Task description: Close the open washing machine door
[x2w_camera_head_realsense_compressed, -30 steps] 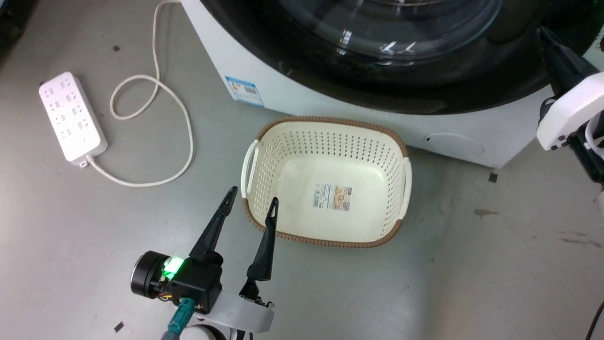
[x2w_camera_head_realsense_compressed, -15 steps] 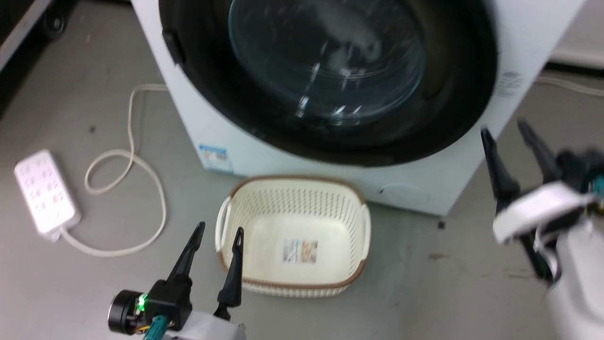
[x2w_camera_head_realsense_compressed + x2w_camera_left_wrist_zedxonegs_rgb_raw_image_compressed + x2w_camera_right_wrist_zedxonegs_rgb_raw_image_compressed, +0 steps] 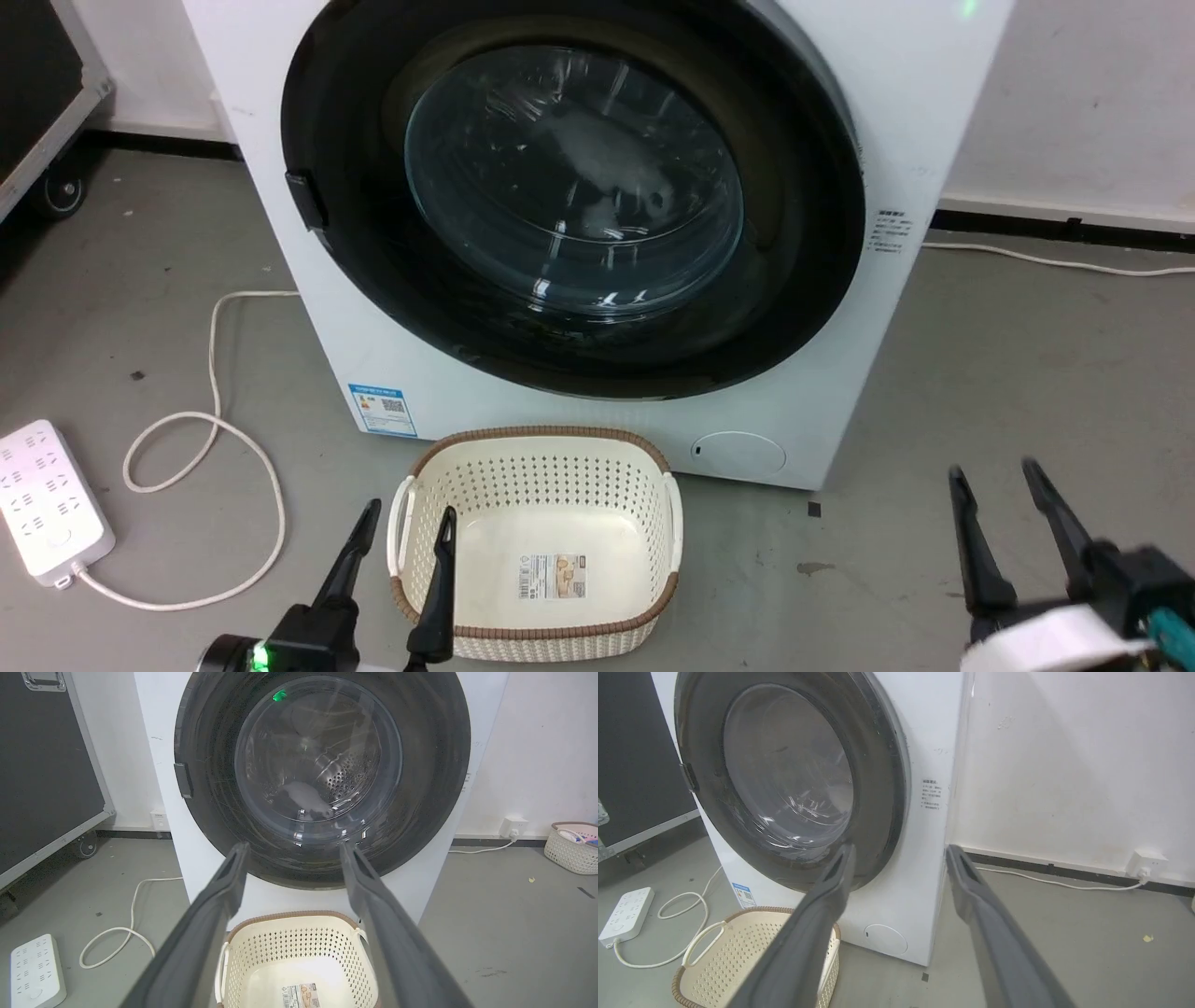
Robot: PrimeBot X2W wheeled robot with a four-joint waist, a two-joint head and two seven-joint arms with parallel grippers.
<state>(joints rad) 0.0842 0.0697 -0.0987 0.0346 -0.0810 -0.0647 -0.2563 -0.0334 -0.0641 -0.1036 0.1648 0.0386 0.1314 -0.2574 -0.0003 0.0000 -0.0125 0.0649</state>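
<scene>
A white washing machine [image 3: 896, 112] stands on a grey floor. Its round, black-rimmed door [image 3: 569, 215] lies flush against the front at twelve o'clock, so it looks shut and the job is likely done. An empty cream basket [image 3: 537, 437] sits on the floor just below it, at six o'clock, handy for laundry. The left claw [image 3: 411, 509] at seven o'clock and the right claw [image 3: 991, 469] at four o'clock both gape wide. They hold and touch nothing and hang well apart from the door, probably because no push is needed.
</scene>
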